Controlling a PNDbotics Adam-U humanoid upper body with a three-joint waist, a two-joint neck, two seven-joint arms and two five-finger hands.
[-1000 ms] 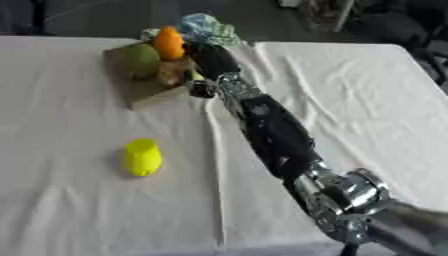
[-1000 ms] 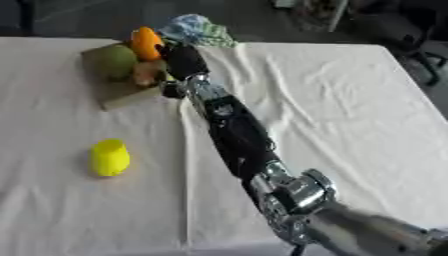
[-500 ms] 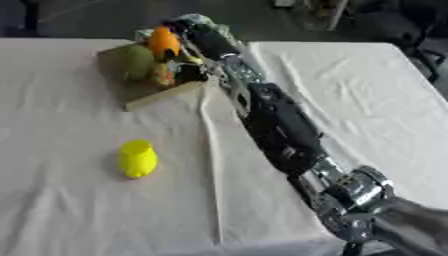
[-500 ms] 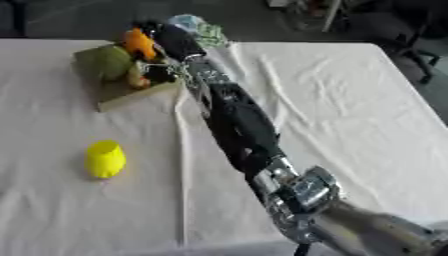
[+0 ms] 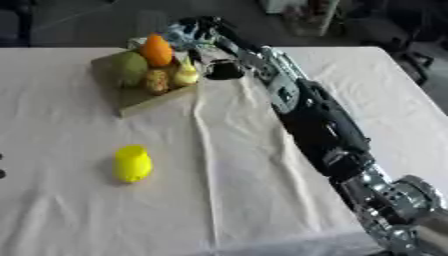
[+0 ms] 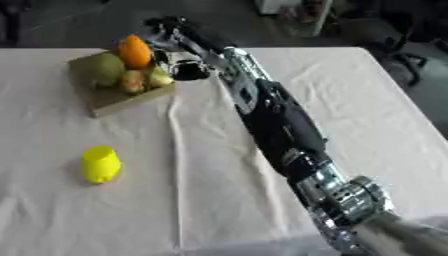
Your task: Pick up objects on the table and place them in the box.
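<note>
Further back went the right hand (image 5: 203, 26), past the box (image 5: 131, 97); finger state couldn't be told.

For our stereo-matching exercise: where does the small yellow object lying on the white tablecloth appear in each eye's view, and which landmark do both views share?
Left eye view: the small yellow object lies left of centre, just below mid-height.
Right eye view: it lies nearer the left edge, at about the same height.
Shared landmark: the tall orange fruit in the brown box, up and right of it in both.
</note>
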